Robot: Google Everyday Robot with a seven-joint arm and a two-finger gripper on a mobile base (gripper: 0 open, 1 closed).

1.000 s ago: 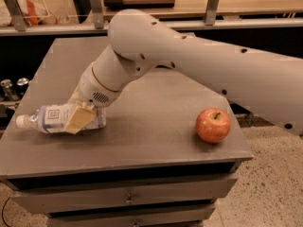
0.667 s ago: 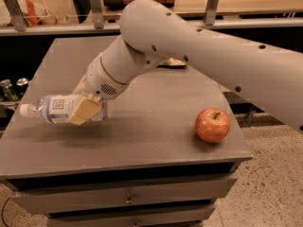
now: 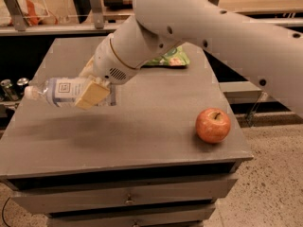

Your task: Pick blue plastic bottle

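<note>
The blue plastic bottle (image 3: 57,92), clear and bluish with a white cap at its left end and a white label, lies on its side in the air above the left part of the grey table (image 3: 142,131). My gripper (image 3: 91,90) is shut on the bottle's right half; one tan finger pad (image 3: 92,95) shows in front of it. My white arm comes in from the upper right. The bottle casts a shadow on the tabletop below it.
A red apple (image 3: 213,125) sits near the table's front right corner. A green snack bag (image 3: 170,59) lies at the back, partly behind my arm. The table has drawers in front. Shelving and cans stand behind and to the left.
My gripper has lifted the bottle off the tabletop and carried it upward; the arm has risen with it. The apple has not moved.
</note>
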